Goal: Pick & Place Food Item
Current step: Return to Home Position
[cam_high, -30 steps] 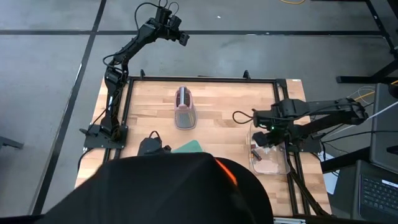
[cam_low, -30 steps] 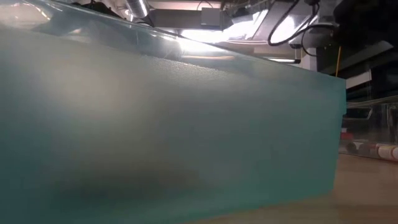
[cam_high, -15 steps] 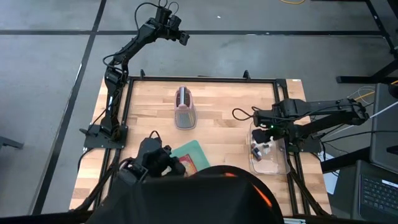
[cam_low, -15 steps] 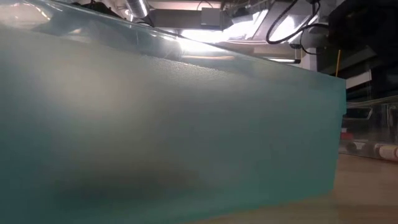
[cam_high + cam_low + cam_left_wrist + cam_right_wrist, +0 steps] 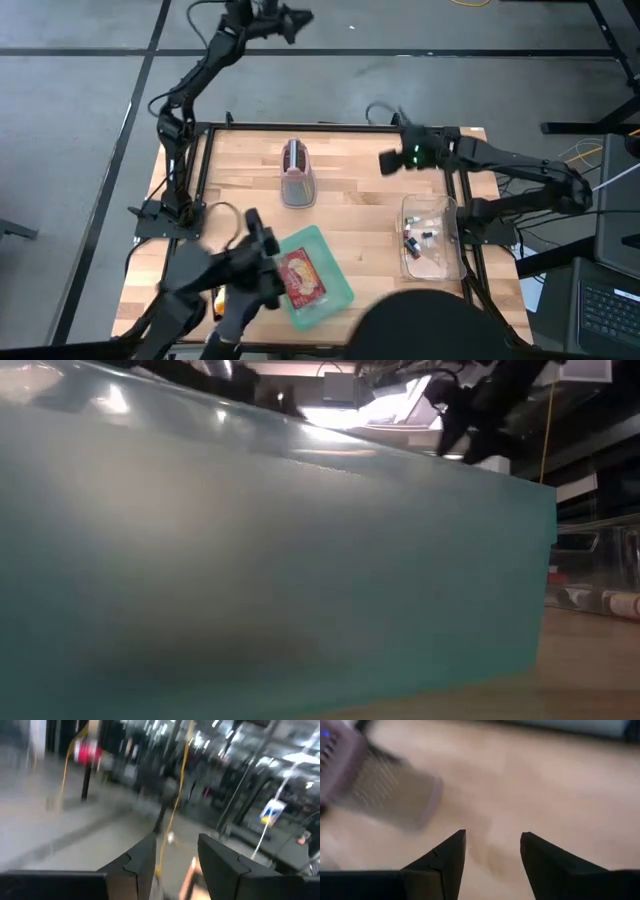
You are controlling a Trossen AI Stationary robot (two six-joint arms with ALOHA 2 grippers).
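Pale wood, teal and black

The table (image 5: 360, 200) is pale striped planks in a black frame. The tray (image 5: 340, 290) is teal, its packet (image 5: 303, 275) red. The container (image 5: 298, 188) is mauve-grey with a dark red ribbed top, and the bin (image 5: 442, 265) is clear. The left arm (image 5: 190, 90) and right arm (image 5: 500, 160) are black, and the floor (image 5: 80, 120) is grey.

Left arm (image 5: 195, 85) extended far forward, left pincer (image 5: 300, 17) parted, right arm (image 5: 510, 165) reaching inward, right pincer (image 5: 388, 161) parted

This looks like a robotics lab or workshop. A wooden table (image 5: 360, 200) in a black metal frame stands on a grey concrete floor (image 5: 80, 120), with loose cables (image 5: 588, 150) and a laptop (image 5: 610, 305) beyond its right edge.
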